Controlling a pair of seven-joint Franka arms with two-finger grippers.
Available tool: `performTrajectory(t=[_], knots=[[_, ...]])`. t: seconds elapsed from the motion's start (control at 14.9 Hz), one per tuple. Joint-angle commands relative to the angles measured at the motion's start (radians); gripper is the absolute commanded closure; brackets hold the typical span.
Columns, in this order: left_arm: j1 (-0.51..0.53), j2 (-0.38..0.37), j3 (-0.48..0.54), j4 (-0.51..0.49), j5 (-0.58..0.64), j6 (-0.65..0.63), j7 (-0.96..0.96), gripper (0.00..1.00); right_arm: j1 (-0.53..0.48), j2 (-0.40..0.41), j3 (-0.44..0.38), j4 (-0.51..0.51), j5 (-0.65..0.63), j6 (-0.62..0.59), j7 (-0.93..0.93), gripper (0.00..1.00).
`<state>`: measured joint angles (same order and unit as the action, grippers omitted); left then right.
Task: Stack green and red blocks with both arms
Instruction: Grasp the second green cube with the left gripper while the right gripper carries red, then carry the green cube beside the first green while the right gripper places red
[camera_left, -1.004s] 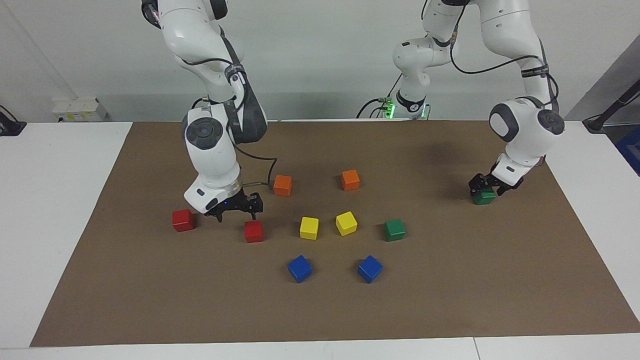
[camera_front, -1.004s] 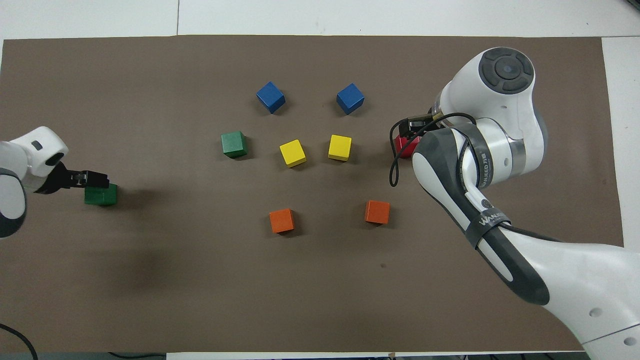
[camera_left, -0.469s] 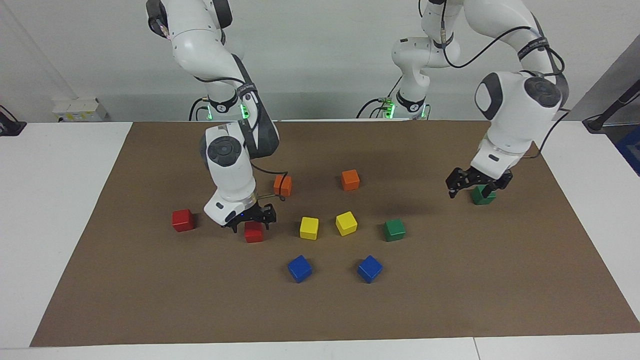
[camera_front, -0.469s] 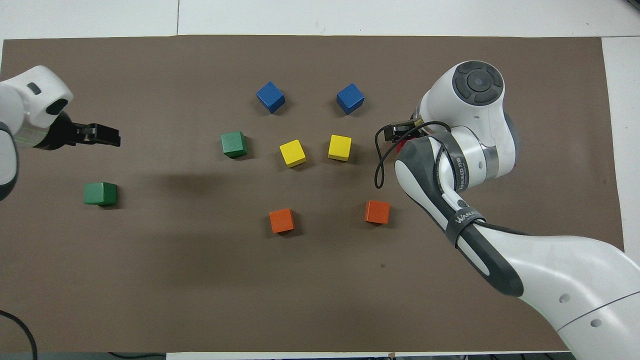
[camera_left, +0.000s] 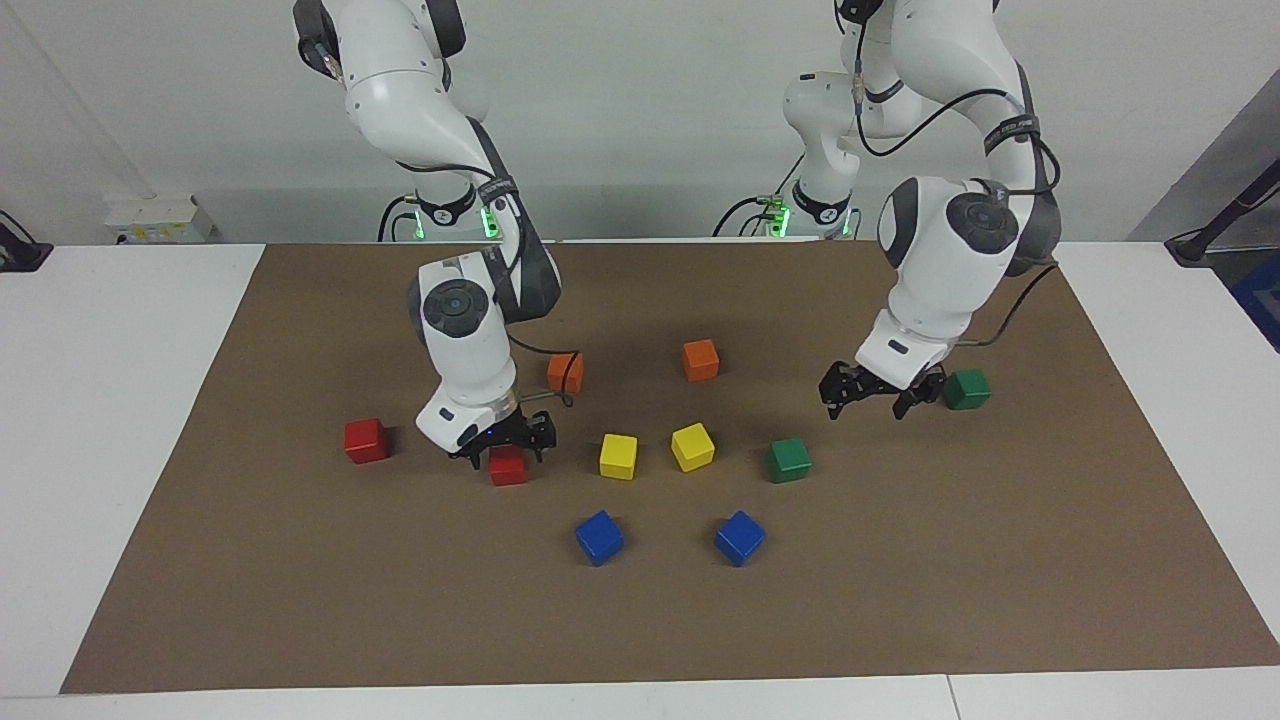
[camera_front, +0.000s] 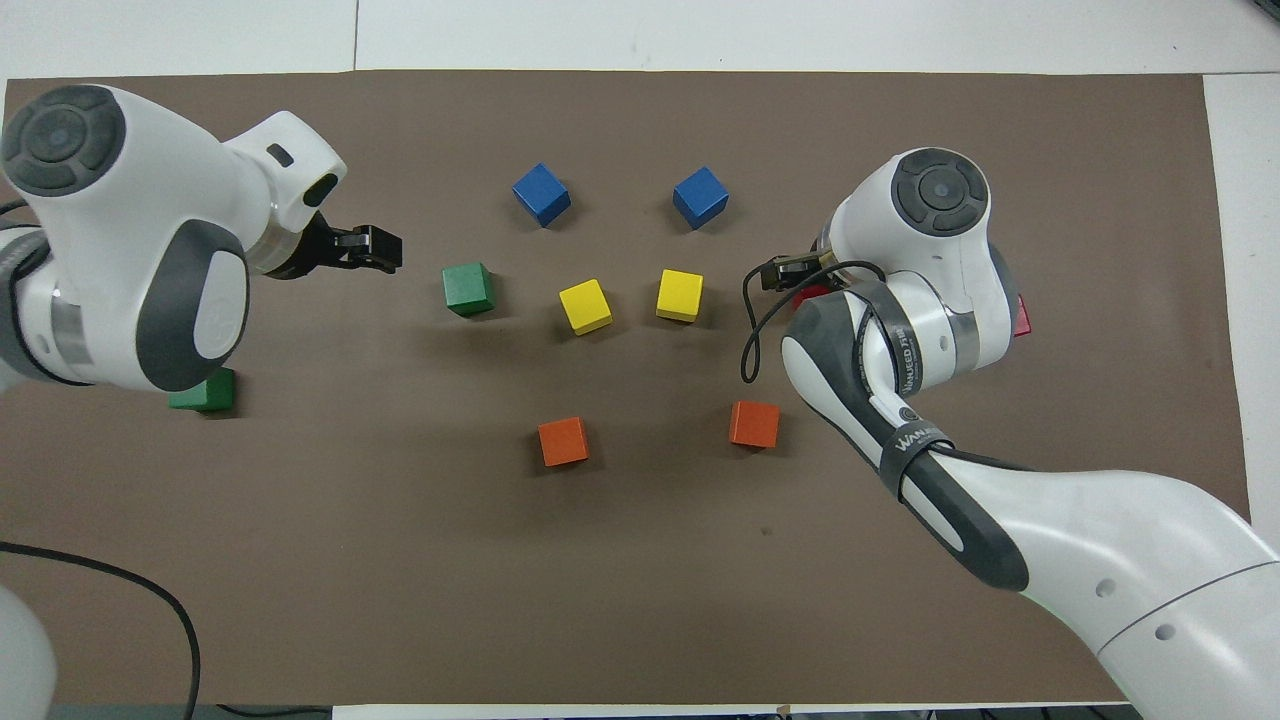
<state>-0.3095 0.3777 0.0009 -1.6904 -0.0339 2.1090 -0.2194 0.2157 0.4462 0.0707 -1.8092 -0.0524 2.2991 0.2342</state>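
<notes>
Red block (camera_left: 508, 466) sits between the closing right end effector (camera_left: 503, 449); off-centre contact could skew it; left end effector (camera_left: 868, 396) hovers wide, empty.

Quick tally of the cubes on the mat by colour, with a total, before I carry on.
Red cubes: 2
Green cubes: 2
Yellow cubes: 2
Blue cubes: 2
Orange cubes: 2
Total: 10
</notes>
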Motion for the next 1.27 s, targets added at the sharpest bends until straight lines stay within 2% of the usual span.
performTrajectory(t=[0.0, 0.27, 0.47, 0.74, 1.0, 1.07, 1.14, 1.2], knots=[[-0.02, 0.065, 0.018, 0.064, -0.011, 0.037, -0.028, 0.0, -0.013, -0.026, 0.001, -0.018, 0.012, -0.03, 0.025, 1.0], [-0.039, 0.09, 0.018, 0.048, -0.008, 0.1, -0.06, 0.0, -0.042, -0.083, -0.002, 0.141, 0.011, -0.306, 0.01, 1.0], [-0.051, 0.093, 0.018, 0.002, -0.006, 0.14, -0.061, 0.0, -0.13, -0.149, -0.002, 0.119, 0.014, -0.329, -0.126, 1.0], [-0.069, 0.087, 0.019, -0.063, -0.006, 0.206, -0.078, 0.0, -0.261, -0.192, -0.002, 0.031, 0.014, -0.322, -0.376, 1.0], [-0.077, 0.084, 0.019, -0.075, -0.004, 0.207, -0.078, 0.0, -0.328, -0.233, -0.002, -0.004, 0.014, -0.325, -0.481, 1.0], [-0.076, 0.084, 0.021, -0.074, -0.003, 0.206, -0.078, 0.03, -0.34, -0.233, -0.002, -0.013, 0.014, -0.319, -0.493, 1.0], [-0.077, 0.082, 0.021, -0.074, -0.003, 0.203, -0.078, 0.21, -0.342, -0.238, -0.002, -0.033, 0.014, -0.307, -0.49, 1.0], [-0.076, 0.082, 0.021, -0.074, 0.0, 0.195, -0.078, 0.57, -0.342, -0.251, -0.002, -0.06, 0.016, -0.279, -0.484, 1.0]])
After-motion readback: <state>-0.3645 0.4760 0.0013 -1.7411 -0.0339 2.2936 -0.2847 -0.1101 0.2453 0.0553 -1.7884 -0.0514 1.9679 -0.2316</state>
